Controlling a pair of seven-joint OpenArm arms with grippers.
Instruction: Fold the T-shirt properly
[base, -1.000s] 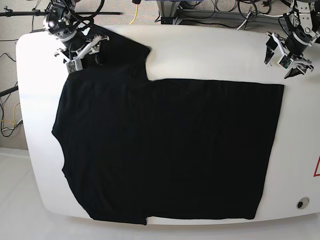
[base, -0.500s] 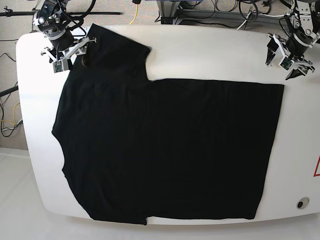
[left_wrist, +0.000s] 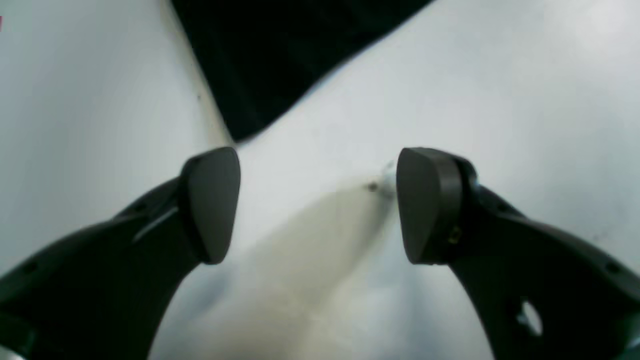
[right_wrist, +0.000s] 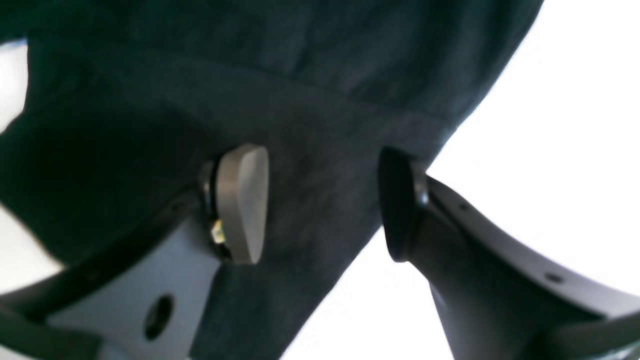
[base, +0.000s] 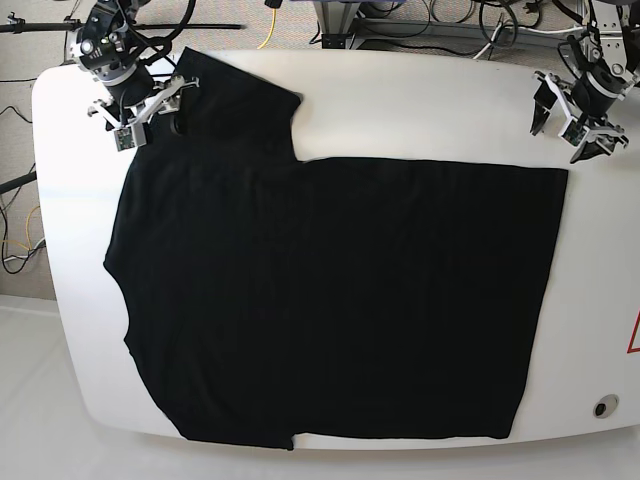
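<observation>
Basically no fold was made: T-shirt lay flat across the tabletop, left pincer wide and empty at one far corner, right pincer agape over the sleeve at the other.

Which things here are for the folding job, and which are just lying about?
For the job:
- T-shirt
- left tool, open
- right tool, open

Just there:
- white table
- cables behind it
- small round hole in the table

Plain black T-shirt, white table
</observation>
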